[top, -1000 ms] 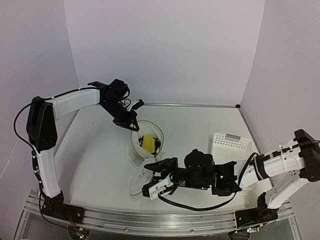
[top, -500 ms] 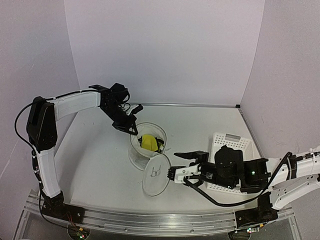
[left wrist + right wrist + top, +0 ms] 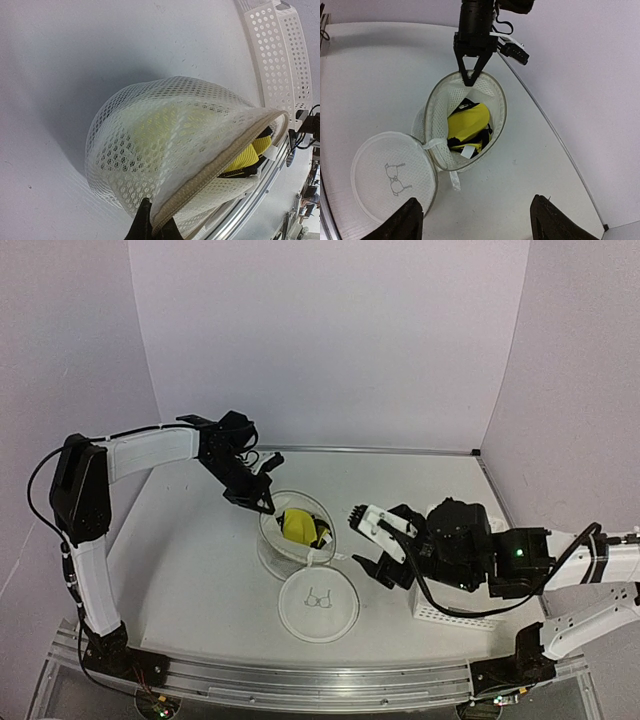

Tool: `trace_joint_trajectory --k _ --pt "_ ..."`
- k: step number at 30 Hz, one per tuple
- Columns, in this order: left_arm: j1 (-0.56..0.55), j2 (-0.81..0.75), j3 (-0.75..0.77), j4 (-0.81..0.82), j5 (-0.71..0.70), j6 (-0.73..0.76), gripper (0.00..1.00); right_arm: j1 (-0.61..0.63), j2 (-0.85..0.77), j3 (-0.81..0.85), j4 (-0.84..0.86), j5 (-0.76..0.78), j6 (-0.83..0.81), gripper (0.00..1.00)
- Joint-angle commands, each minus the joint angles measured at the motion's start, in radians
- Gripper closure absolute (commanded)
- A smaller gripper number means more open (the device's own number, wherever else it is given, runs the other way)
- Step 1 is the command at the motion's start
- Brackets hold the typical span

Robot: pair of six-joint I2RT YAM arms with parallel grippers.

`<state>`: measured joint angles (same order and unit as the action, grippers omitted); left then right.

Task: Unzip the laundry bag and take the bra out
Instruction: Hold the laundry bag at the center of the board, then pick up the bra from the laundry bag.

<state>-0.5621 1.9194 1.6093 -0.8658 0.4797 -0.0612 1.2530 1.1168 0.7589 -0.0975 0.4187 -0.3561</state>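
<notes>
Pale lilac walls [image 3: 330, 340] close in the scene behind and to both sides of the two tools. A white, matte tabletop [image 3: 180, 570] spreads beneath them, with a few faint scuffs in the left wrist view.

The white perforated basket [image 3: 280, 55] lies behind the right tool [image 3: 368, 545], mostly hidden under that arm. This tool hangs above the tabletop with its fingers spread wide apart and nothing between them.

The laundry bag [image 3: 272, 556] sits just ahead of the right tool's fingertips and directly under the left tool [image 3: 262, 502]. The left tool is pinched together on the far side of the bag's stiff zip rim [image 3: 496, 95], holding the mouth up and open toward the right tool.

The bag's round mesh flap [image 3: 365, 165] is unzipped. It lies flat on the tabletop on the near side of the bag, below and ahead of the right tool, joined to the bag at one edge.

The bra [image 3: 465, 122], yellow with black trim, rests inside the open bag, below the left tool's fingertips.

A small black bra outline [image 3: 395, 179] is printed on the flap. A little white tag [image 3: 467, 151] shows at the mouth, its print too small to tell.
</notes>
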Motion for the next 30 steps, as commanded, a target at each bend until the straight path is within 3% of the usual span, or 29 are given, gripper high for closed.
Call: trace_joint_trajectory --k 1,6,14,21,30 --pt "-0.016 -0.100 -0.026 0.040 0.021 -0.032 1.00 -0.033 0.094 0.182 -0.109 -0.045 0.256 0.29" --pt "-0.043 -0.144 -0.113 0.077 0.015 -0.076 1.00 -0.074 0.262 0.390 -0.240 -0.171 0.462 0.44" --pt "-0.050 -0.211 -0.262 0.173 0.000 -0.182 1.00 -0.121 0.478 0.598 -0.317 -0.399 0.733 0.48" --pt "-0.050 -0.191 -0.350 0.259 -0.021 -0.255 1.00 -0.204 0.563 0.611 -0.326 -0.548 0.989 0.51" --pt "-0.050 -0.152 -0.370 0.302 -0.021 -0.276 1.00 -0.255 0.604 0.581 -0.327 -0.557 1.137 0.48"
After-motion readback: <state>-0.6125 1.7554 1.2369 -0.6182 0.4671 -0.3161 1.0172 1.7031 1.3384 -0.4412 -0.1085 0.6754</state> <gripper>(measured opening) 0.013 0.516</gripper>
